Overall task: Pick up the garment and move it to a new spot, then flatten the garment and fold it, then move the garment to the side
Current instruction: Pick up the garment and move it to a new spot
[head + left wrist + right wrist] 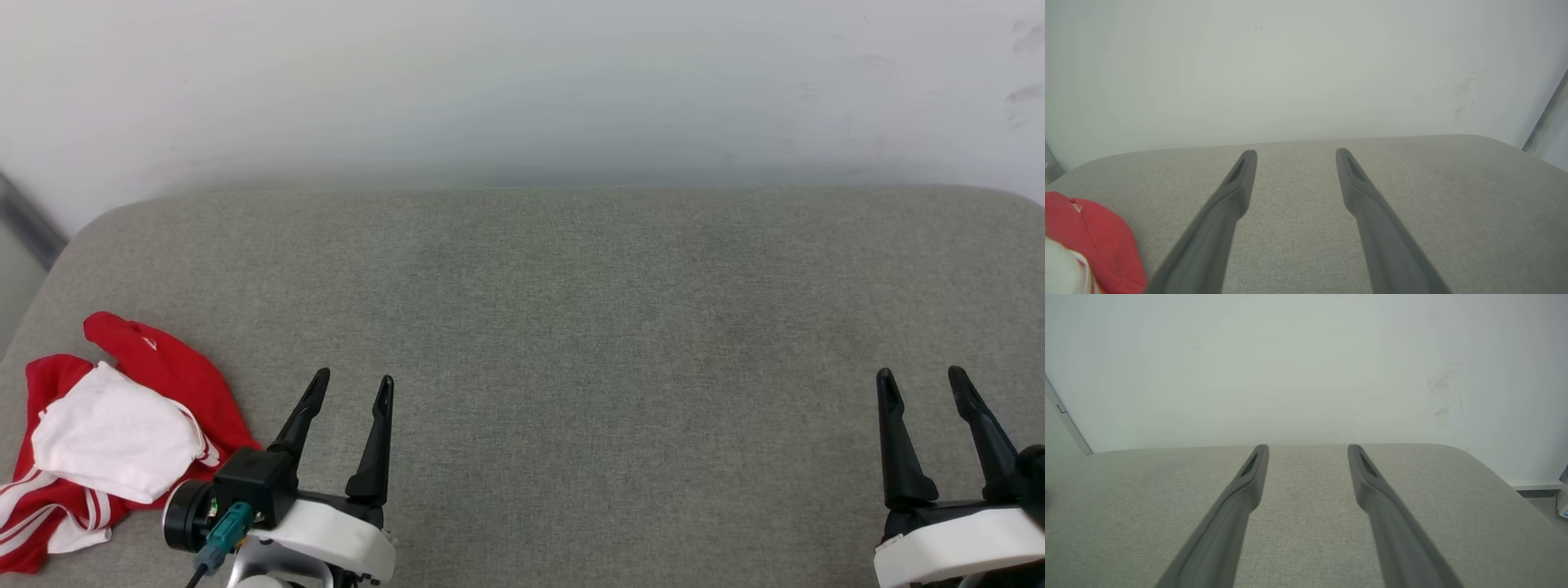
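The shirt lies crumpled, red with white fabric on top, at the eight o'clock corner of the grey cushion. Just beside it, at its three o'clock, the left gripper hovers spread and empty. The right gripper, at the cushion's four o'clock, is likewise spread, holding nothing.

No legible text, number or brand anywhere. Crumpled garment at front-left corner of grey cushion: tiny white mark on red cloth, too small to read.
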Motion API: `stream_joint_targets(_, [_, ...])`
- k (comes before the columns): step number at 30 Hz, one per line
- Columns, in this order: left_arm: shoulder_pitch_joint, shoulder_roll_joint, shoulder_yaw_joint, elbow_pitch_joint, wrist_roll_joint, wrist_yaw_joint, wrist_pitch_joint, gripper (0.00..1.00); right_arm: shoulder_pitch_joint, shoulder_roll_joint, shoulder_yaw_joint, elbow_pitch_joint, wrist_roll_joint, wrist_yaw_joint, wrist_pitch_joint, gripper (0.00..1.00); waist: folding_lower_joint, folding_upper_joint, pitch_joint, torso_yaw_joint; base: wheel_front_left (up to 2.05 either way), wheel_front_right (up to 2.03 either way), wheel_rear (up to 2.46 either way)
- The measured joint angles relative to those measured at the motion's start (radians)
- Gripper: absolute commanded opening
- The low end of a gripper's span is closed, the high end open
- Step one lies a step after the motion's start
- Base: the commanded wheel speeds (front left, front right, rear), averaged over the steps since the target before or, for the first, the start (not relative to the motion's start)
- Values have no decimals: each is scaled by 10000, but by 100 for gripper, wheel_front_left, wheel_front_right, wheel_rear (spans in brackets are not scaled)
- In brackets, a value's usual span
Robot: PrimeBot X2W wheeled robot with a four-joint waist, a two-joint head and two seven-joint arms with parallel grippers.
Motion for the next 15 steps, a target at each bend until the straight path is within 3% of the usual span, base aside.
stream_joint_targets(8, [0, -38, -19, 90, 282, -40, -105, 100, -2, 0, -77, 54, -416, 0, -136, 100, 0, 0, -30, 132, 0, 0, 0])
stream_joint_targets(15, [-143, -130, 48, 167, 35, -42, -130, 100, -29, 0, 50, 46, -431, 0, -123, 100, 0, 0, 7, 641, 0, 0, 0])
